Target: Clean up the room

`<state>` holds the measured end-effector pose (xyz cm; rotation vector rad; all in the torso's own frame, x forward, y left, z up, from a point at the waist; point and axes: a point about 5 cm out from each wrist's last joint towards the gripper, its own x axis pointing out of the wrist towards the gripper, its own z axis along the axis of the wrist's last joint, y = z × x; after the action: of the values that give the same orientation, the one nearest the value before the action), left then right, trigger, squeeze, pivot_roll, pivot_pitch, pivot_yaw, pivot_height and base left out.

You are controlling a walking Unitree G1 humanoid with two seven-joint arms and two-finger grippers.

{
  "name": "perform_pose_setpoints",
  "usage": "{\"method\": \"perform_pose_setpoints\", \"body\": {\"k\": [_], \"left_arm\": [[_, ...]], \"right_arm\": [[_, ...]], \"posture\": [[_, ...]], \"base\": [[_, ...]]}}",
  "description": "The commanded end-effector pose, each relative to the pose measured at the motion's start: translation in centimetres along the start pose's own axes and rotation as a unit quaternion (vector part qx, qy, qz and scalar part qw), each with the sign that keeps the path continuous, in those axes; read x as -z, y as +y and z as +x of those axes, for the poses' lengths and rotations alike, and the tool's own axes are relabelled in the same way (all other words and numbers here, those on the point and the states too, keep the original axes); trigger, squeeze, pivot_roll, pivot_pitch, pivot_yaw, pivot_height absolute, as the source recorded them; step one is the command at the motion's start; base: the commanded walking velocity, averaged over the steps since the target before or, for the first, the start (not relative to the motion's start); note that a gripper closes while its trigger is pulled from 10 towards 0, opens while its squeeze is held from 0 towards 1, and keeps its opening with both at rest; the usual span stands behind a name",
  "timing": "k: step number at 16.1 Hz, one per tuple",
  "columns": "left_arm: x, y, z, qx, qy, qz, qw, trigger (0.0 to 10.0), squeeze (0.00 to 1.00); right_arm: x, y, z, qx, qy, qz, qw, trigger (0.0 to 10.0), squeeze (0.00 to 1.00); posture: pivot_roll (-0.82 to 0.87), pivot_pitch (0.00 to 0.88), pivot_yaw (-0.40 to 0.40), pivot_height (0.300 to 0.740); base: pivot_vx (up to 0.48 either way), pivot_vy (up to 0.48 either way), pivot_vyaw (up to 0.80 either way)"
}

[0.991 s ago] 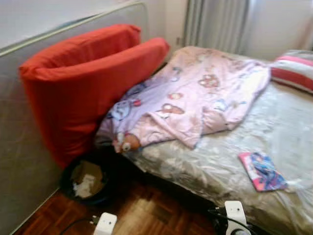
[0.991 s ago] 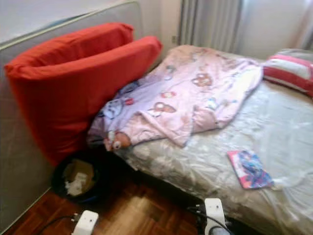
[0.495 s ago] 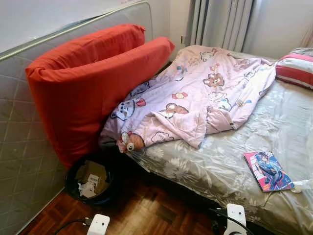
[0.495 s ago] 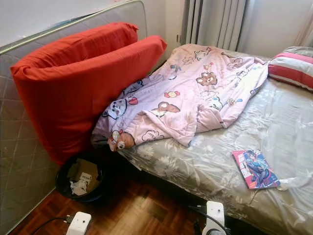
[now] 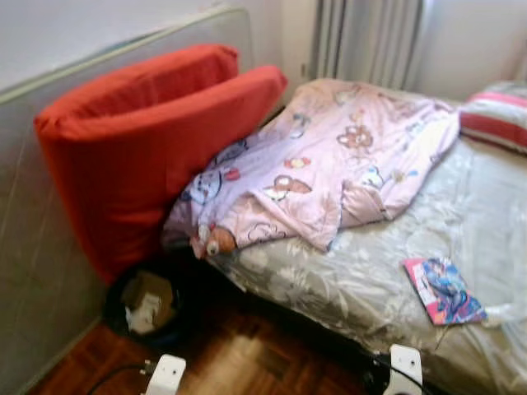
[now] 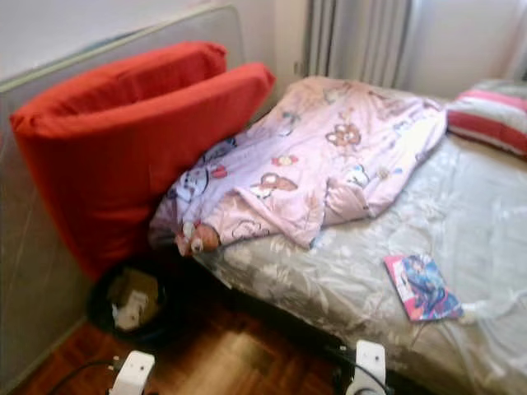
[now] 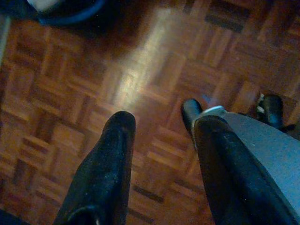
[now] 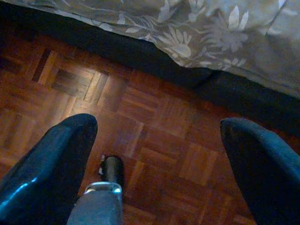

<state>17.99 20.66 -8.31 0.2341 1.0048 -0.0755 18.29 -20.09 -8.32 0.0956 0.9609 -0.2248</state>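
Lying flat on the bed (image 5: pixel 346 288), comic book (image 5: pixel 442 290) angled lengthwise toward its edge, both end effectors open.

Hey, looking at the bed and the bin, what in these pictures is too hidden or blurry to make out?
- Magazine cover: blurred in the eye views, no title readable.
- Bin contents: paper scraps, blurred and shadowed under the red cushion.
- Striped pillow: cut off by the frame edge.
- Bed under the pink blanket: covered.
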Motion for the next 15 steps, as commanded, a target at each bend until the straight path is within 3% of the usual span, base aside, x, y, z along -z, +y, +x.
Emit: {"method": "perform_pose_setpoints", "body": {"k": [1, 4, 8, 15], "left_arm": [[0.88, 0.40, -0.17, -0.003, 0.014, -0.004, 1.000, 10.0, 0.00], [1.20, 0.34, -0.22, -0.003, 0.017, -0.010, 1.000, 10.0, 0.00], [1.18, 0.28, -0.23, -0.004, 0.011, -0.024, 1.000, 10.0, 0.00], [1.75, -0.56, -0.26, 0.007, 0.022, 0.007, 1.000, 10.0, 0.00]], "right_arm": [[-0.05, 0.45, 0.01, -0.005, -0.003, 0.005, 1.000, 10.0, 0.00], [0.09, 0.37, -0.01, -0.001, 0.000, 0.016, 1.000, 10.0, 0.00], [0.17, 0.36, -0.01, -0.004, 0.003, 0.016, 1.000, 10.0, 0.00], [0.41, 0.18, -0.06, -0.006, 0.006, 0.009, 1.000, 10.0, 0.00]], "posture": [[-0.04, 0.000, 0.030, 0.740], [-0.02, 0.000, 0.030, 0.740], [-0.02, 0.000, 0.028, 0.740], [-0.03, 0.008, 0.029, 0.740]], "base": [[0.000, -0.244, 0.00], [0.000, -0.081, 0.00], [0.000, 0.000, -0.78], [0.000, -0.069, -0.77]]}}
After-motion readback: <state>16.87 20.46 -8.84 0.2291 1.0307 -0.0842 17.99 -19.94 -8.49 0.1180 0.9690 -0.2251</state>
